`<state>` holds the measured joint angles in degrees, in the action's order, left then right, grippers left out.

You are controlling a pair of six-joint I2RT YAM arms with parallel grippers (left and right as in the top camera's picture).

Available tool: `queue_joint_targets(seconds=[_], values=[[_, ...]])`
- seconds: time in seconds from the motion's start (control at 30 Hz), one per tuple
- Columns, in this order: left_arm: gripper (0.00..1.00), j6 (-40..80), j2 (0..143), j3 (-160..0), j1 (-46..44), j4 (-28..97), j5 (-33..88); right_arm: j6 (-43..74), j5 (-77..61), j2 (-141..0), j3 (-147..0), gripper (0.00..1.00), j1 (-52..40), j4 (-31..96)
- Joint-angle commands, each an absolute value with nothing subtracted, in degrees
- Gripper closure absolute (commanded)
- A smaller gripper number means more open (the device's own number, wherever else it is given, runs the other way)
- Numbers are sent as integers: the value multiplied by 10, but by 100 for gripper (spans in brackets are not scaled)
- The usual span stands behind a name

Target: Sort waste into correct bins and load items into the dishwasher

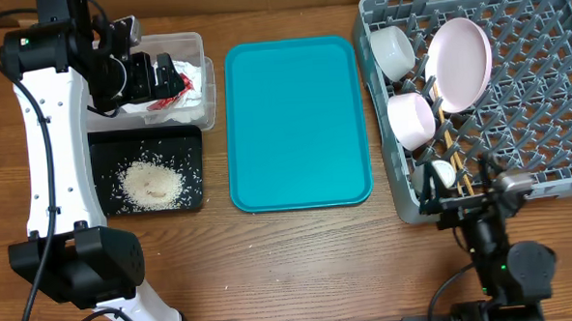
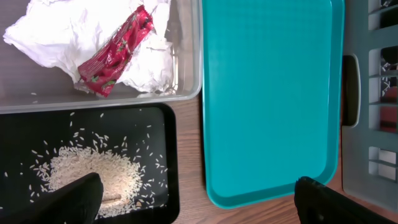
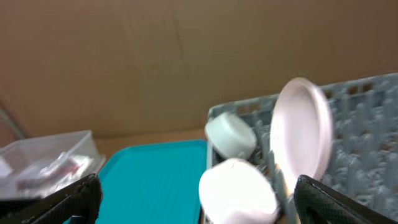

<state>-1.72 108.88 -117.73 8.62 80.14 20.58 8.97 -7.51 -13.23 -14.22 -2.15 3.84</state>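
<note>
Our left tool (image 2: 196, 200) gapes empty; the right tool (image 3: 196, 200), blurred, seems likewise. The foil wrapper (image 2: 115, 53) looks light, crinkly, slippery: we'd pinch its middle.

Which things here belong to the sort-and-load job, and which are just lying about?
Job: red wrapper, napkin, rice, clear tub, black tray, dish rack, plate, far bowl, near bowl, cup, chopsticks.
Lying about: teal tray.
</note>
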Motion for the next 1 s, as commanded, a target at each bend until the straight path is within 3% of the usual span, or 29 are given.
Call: queue_joint_targets(seconds=[0.0, 0.97], values=[[0, -28, 1087, -1188, 83, 801, 204, 90, -81, -97, -92, 0, -37, 15], [0, -28, 1087, -1188, 83, 801, 204, 88, -35, -8, -5, 0, -49, -23]])
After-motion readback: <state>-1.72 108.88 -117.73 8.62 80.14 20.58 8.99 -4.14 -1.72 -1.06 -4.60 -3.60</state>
